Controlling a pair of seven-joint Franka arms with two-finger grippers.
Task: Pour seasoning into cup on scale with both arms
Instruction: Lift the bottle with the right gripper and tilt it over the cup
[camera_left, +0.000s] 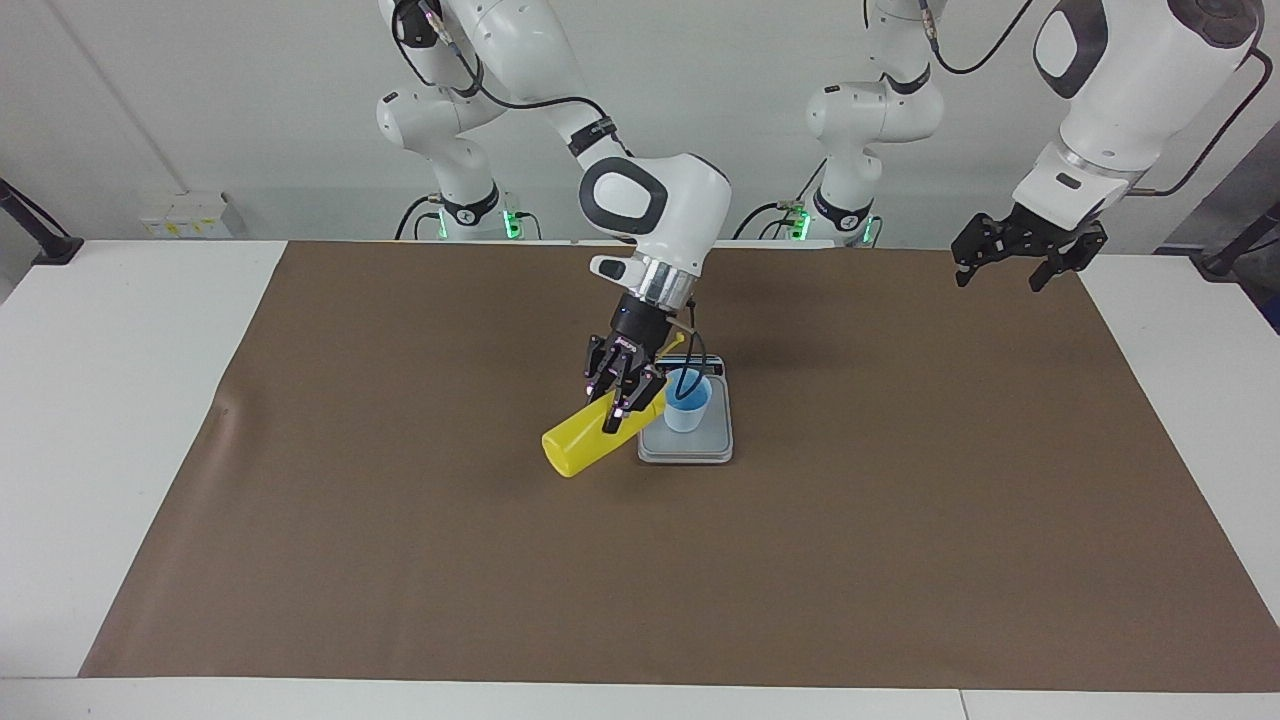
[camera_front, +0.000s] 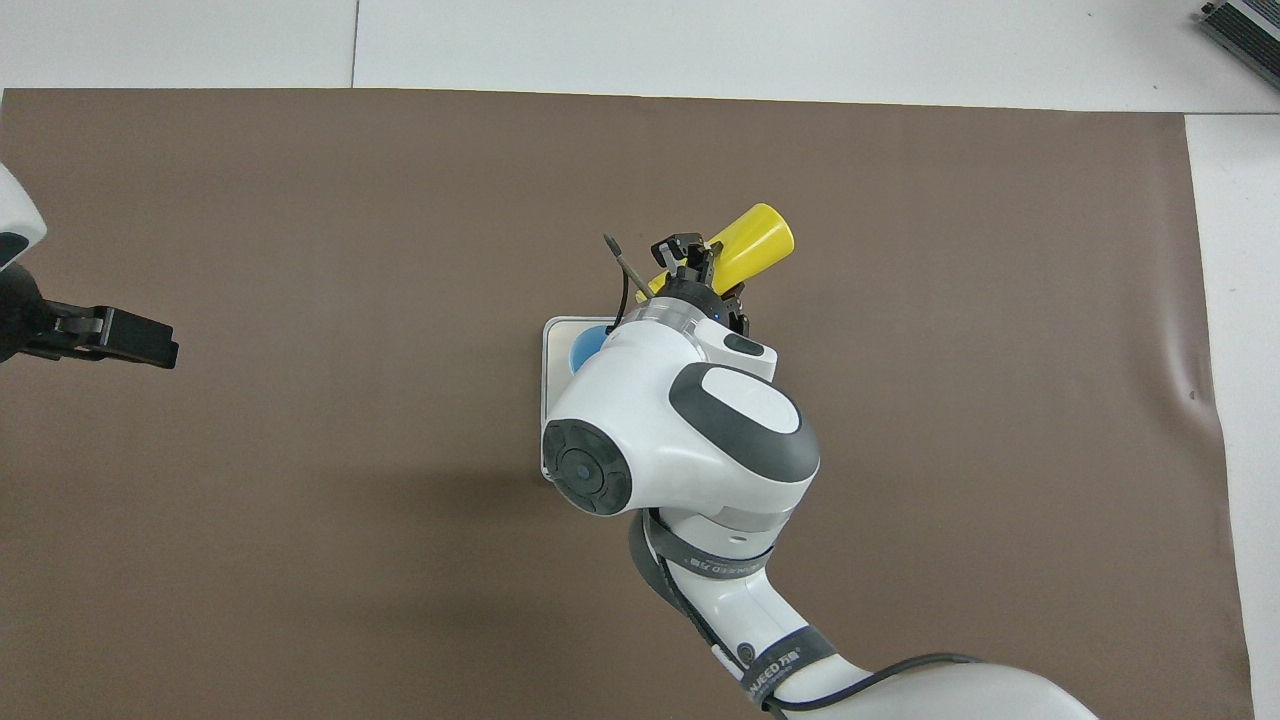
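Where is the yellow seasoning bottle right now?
The seasoning bottle is held tilted in the shut right gripper near the middle of the brown mat, its nozzle end at the rim of the blue cup standing on the scale.

The white tabletop (camera_left: 120, 420) is covered almost fully by a brown paper sheet (camera_left: 400, 560). On this sheet, near its middle, lies the flat silver-grey kitchen scale (camera_left: 700, 450); its display end is nearer to the robots.
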